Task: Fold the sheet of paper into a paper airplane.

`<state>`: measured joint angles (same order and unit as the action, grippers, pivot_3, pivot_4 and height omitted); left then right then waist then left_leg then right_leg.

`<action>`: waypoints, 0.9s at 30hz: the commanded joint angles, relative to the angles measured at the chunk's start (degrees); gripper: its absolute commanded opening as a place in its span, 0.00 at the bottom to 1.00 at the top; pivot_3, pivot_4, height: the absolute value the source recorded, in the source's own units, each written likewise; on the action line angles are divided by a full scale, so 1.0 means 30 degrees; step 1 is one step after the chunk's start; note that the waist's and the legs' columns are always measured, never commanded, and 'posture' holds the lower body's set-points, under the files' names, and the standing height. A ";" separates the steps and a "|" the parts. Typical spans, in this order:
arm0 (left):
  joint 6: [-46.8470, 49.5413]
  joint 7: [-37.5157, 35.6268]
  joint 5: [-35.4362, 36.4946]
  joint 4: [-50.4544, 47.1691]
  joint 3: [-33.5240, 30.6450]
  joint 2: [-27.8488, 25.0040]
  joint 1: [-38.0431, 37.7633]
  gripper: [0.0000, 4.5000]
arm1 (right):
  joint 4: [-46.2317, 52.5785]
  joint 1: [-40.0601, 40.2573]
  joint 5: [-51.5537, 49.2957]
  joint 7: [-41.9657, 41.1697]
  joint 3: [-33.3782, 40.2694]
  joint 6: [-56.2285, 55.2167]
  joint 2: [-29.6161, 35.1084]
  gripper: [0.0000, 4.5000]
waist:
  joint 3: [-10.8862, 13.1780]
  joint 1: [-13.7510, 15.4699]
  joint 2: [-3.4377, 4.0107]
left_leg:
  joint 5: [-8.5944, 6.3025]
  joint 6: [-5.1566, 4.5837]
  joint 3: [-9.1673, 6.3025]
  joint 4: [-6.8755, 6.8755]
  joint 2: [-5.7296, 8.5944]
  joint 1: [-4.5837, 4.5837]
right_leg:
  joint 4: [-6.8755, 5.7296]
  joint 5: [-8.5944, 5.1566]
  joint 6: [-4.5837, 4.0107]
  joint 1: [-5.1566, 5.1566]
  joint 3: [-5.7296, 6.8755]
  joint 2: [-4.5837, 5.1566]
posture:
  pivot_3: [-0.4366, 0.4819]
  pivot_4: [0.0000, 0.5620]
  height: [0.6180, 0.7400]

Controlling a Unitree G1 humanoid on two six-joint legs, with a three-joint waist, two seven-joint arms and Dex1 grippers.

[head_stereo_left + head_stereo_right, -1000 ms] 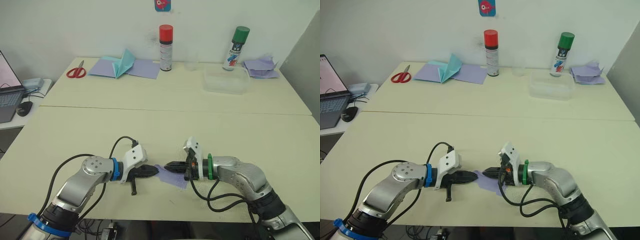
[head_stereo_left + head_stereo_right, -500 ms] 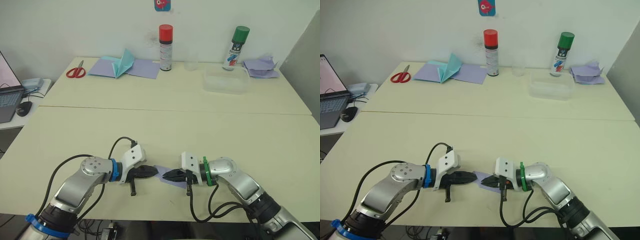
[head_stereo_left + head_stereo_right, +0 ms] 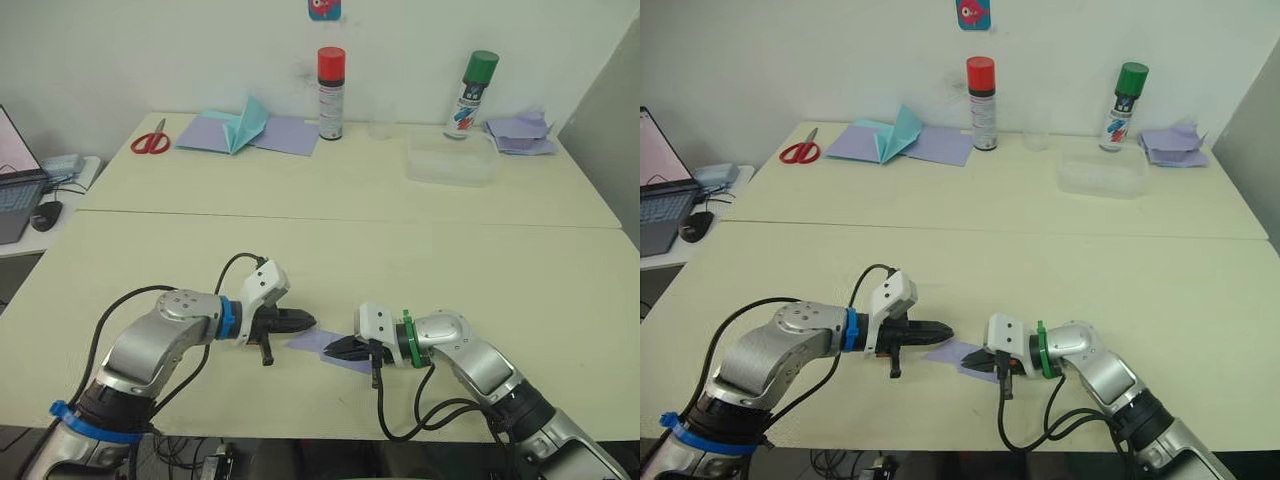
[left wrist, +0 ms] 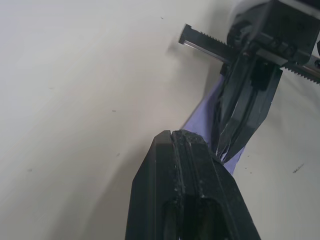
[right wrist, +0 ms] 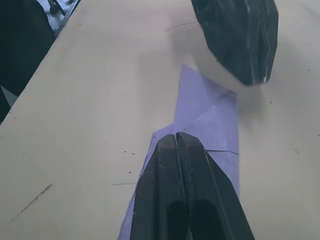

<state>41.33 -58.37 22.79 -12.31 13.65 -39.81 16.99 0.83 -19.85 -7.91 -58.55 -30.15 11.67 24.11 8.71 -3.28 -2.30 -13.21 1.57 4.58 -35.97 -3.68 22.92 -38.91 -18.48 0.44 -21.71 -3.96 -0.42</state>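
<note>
- Two grippers meet tip to tip over the near edge of the cream table (image 3: 330, 250), with the sheet of paper (image 3: 958, 355) lying flat between them.
- The left gripper (image 3: 305, 321) has its black fingers pressed together, its tip just off the sheet's far-left corner and holding nothing.
- The right gripper (image 3: 331, 350) has its fingers closed as well, lying low over the lavender sheet; the right wrist view shows them pressed together above the paper (image 5: 210, 120), and whether they touch it cannot be told.
- The sheet shows diagonal creases and a folded triangular flap near the left gripper's tip.
- At the table's far side stand a red-capped spray can (image 3: 331, 80) and a green-capped spray can (image 3: 469, 82), with a clear plastic tub (image 3: 451, 160) in front of the green one.
- Red-handled scissors (image 3: 152, 143) lie far left, beside a teal folded paper shape (image 3: 247, 124) resting on lavender sheets.
- A crumpled lavender pile (image 3: 521, 133) sits at the far right corner.
</note>
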 commanded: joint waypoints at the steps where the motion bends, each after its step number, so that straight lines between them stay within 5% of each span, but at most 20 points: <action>1: -0.1047 -0.0141 -0.1164 0.0620 0.1097 0.0110 0.0381 0.00 | -0.0312 0.0245 0.0532 0.0067 0.0057 0.0523 0.0195 0.00 | 0.0001 0.0031 -0.0003 | 0.0000 0.0001 -0.0001 0.0001 -0.0001 0.0003 | -0.0002 0.0000 0.0000 -0.0006 0.0001 0.0000 | 0.48 0.27 1.00; 8: -0.2376 -0.0307 -0.3056 0.2194 0.2759 0.0184 0.0408 0.00 | 0.0419 0.0402 0.0247 -0.0247 0.0357 0.0839 0.0444 0.00 | -0.0002 0.0136 -0.0004 | 0.0000 -0.0001 0.0005 -0.0017 0.0019 -0.0006 | -0.0005 0.0000 0.0001 0.0018 -0.0013 0.0011 | 0.48 0.27 1.00; 12: -0.2663 -0.0612 -0.3255 0.2278 0.2989 0.0046 0.0167 0.00 | 0.2897 0.0561 -0.1482 -0.1786 0.1035 0.2666 0.1629 0.21 | -0.0001 0.0258 -0.0002 | -0.0001 -0.0002 0.0005 -0.0018 0.0025 -0.0002 | -0.0002 0.0000 0.0001 0.0021 -0.0010 0.0015 | 0.48 0.27 1.00; 17: -0.2988 -0.0756 -0.3470 0.2447 0.3026 0.0082 0.0088 0.00 | 0.5977 0.0688 -0.3531 -0.3579 0.1717 0.5385 0.4009 0.61 | 0.0000 0.0285 0.0000 | -0.0004 -0.0002 -0.0003 -0.0008 0.0015 -0.0001 | -0.0002 0.0000 0.0000 0.0016 0.0001 0.0011 | 0.48 0.27 1.00; 22: -0.3026 -0.0737 -0.3490 0.2428 0.3052 0.0235 0.0115 0.00 | 0.5676 -0.0070 -0.4897 -0.2647 0.3406 0.6990 0.3838 0.61 | 0.0000 0.0280 -0.0002 | -0.0004 -0.0004 -0.0004 -0.0009 0.0012 -0.0004 | -0.0001 -0.0001 0.0002 0.0019 0.0000 0.0008 | 0.48 0.27 1.00; 27: -0.2995 -0.0629 -0.3625 0.2242 0.3243 0.0289 -0.0039 0.00 | 0.3494 -0.0805 -0.4392 -0.0026 0.3992 0.7183 0.1073 0.34 | -0.0004 0.0316 -0.0007 | -0.0003 -0.0003 -0.0001 -0.0016 0.0015 -0.0004 | -0.0006 -0.0001 0.0002 0.0018 -0.0006 0.0005 | 0.48 0.27 1.00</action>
<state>30.73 -60.40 15.02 -7.51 19.98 -38.51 18.98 11.78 -22.09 -21.34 -60.31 -18.87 33.66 28.07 8.70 -2.33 -2.33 -13.22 1.56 4.58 -36.02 -3.62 22.91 -38.93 -18.48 0.44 -21.65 -3.97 -0.40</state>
